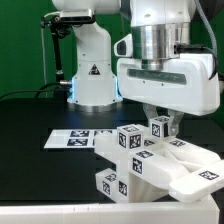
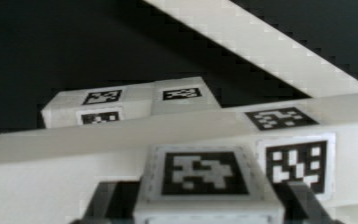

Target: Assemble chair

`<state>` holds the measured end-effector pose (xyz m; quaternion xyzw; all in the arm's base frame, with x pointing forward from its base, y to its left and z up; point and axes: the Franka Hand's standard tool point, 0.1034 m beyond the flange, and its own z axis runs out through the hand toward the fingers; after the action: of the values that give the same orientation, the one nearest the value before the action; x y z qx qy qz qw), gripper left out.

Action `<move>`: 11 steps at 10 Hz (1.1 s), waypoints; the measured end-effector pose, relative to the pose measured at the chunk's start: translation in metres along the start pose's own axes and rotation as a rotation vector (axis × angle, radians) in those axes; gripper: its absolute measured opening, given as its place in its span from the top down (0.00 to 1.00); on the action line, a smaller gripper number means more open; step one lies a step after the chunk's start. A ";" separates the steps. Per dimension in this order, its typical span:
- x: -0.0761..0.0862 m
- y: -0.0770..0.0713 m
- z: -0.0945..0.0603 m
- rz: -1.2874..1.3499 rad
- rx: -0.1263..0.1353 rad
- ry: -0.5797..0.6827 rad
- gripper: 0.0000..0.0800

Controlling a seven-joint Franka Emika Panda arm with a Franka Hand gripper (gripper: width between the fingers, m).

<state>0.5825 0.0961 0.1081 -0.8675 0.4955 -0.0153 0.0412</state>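
The claw (image 1: 163, 123) pinched a cube-ended post (image 1: 160, 128) atop the part-built chair (image 1: 150, 165) on the black worktop (image 1: 30, 120); the plastic looked light, rigid and slick, best gripped across the post's flat faces.

End effector (image 1: 160, 122) fingertips visible around a chair part (image 1: 140, 158); marker board (image 1: 72, 139) partly covered.

The white blocky plastic chair pieces (image 1: 150, 160) look smooth and matt, their black-and-white square tags (image 2: 201, 170) flat like print. The flat white marker board (image 1: 75, 139) seems paper-thin, lying on a black matt table (image 1: 30, 120). The big white robot gripper (image 1: 160, 122) has a faintly glossy plastic shell.
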 end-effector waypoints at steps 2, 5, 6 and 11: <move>-0.003 0.001 -0.001 -0.024 -0.027 -0.022 0.38; -0.003 0.001 -0.001 -0.229 -0.026 -0.022 0.20; -0.003 0.001 -0.001 -0.270 -0.026 -0.023 0.20; 0.000 0.001 -0.003 -0.734 -0.034 -0.024 0.19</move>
<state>0.5814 0.0959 0.1109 -0.9882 0.1508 -0.0107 0.0245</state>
